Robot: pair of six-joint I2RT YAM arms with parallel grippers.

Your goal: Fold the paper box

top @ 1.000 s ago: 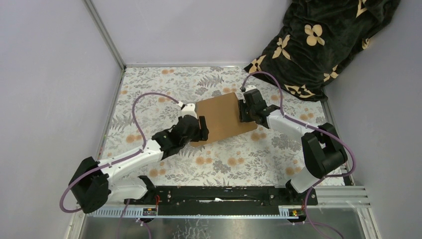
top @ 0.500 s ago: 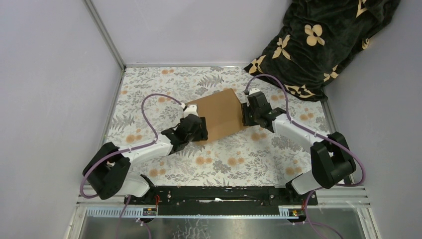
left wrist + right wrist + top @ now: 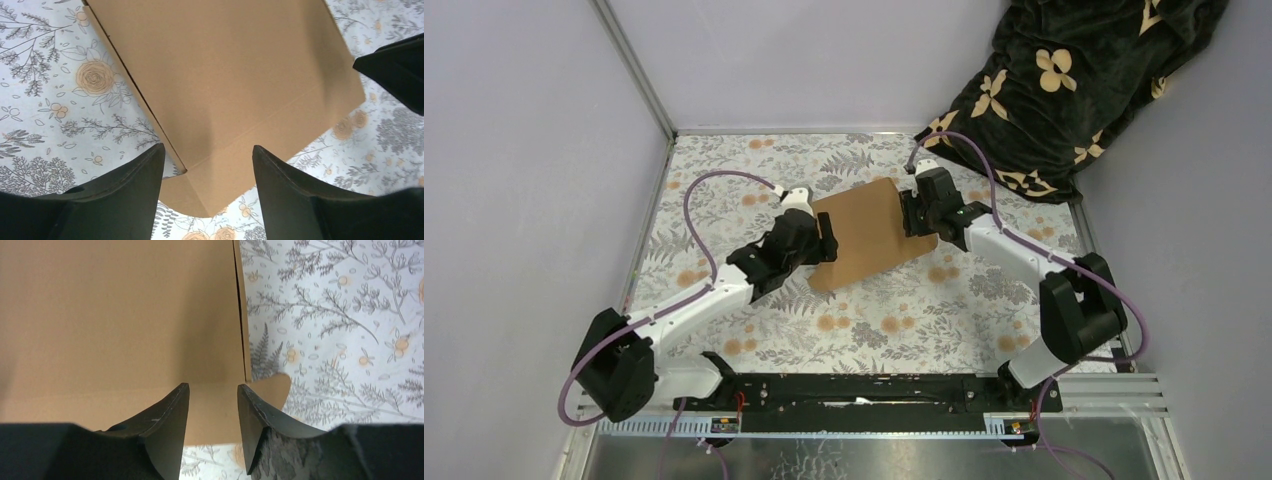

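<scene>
We see the box (image 3: pixel 869 232) lying mid-table on the floral cloth (image 3: pixel 724 190), turned at a slant, its plain top face up. Our left gripper (image 3: pixel 208 149) sits at its near-left edge, jaws spread wide over the corner, clasping nothing. Our right gripper (image 3: pixel 213 386) sits at its far-right edge, jaws parted above the cardboard, nothing between them. A dark blanket (image 3: pixel 1064 80) lies far right.

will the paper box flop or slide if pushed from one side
The paper box looks thin and flat, so probably light and apt to slide on the floral cloth. Its creased flap would likely hinge rather than stay stiff.
</scene>
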